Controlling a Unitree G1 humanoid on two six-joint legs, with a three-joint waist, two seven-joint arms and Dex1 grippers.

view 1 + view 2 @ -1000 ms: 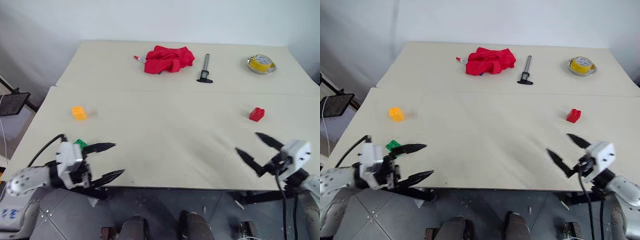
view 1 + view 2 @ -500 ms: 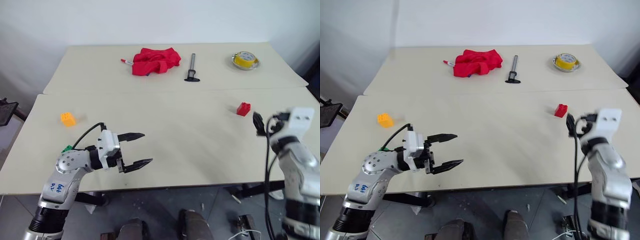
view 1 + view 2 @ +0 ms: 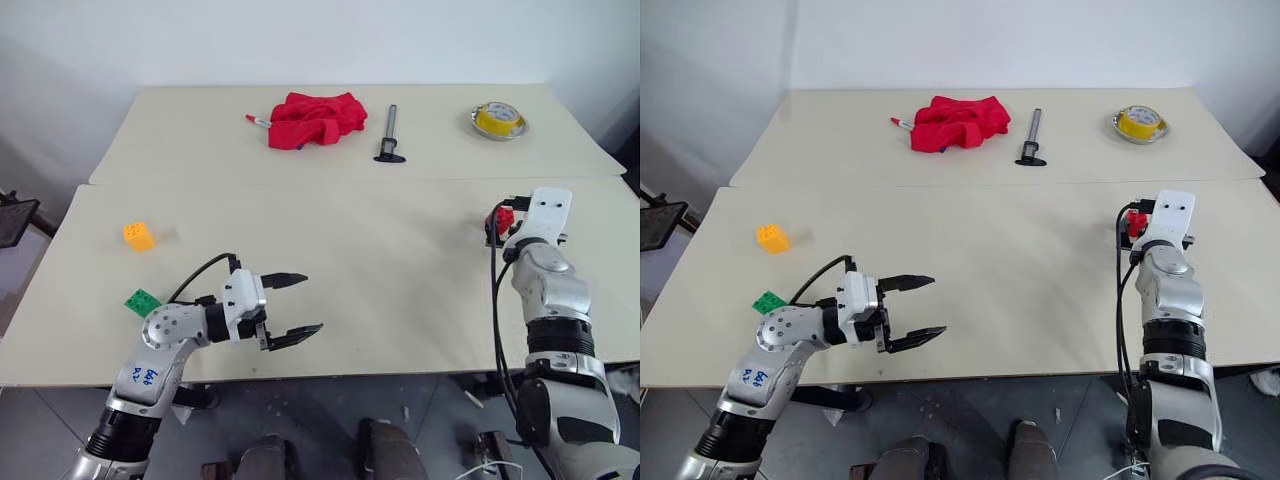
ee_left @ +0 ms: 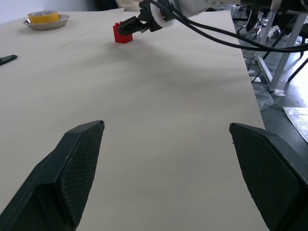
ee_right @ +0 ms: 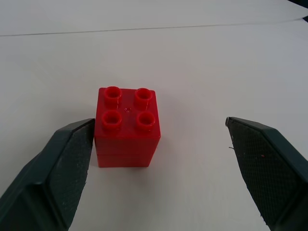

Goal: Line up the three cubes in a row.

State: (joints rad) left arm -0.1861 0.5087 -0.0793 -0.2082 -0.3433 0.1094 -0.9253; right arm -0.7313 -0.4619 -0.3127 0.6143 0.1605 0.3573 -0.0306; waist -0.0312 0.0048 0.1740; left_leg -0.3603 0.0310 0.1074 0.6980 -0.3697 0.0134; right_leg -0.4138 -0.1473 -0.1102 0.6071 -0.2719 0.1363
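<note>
The red cube [image 5: 127,126] is seen on the worktop [image 3: 400,270] at about 3 o'clock, near the right edge. It stands upright, its four studs turned up; no long axis can be made out. In the right wrist view it sits between the right gripper's [image 5: 159,159] fingers, set wide apart. One finger [image 5: 57,168] is close against the cube's side, though contact cannot be confirmed, and the other finger stands well clear. The cube is not clamped.

The yellow cube [image 3: 139,236] is found at about 9 o'clock, studs up, turned slightly askew to the worktop's edge. The green cube [image 3: 142,302] lies at about 8 o'clock, near the front-left edge, flat and turned diagonally. Both are well apart from the red cube across the width of the worktop.

The left gripper [image 3: 295,307] is held level above the worktop at about 7 o'clock, pointed toward 3 o'clock. Its fingers [image 4: 72,168] are spread wide and nothing is held or touched by them.

Along the far side, a red cloth [image 3: 310,118] is seen at 12 o'clock, a caliper [image 3: 389,135] just beside it, and a tape roll [image 3: 497,119] at about 1 o'clock.
</note>
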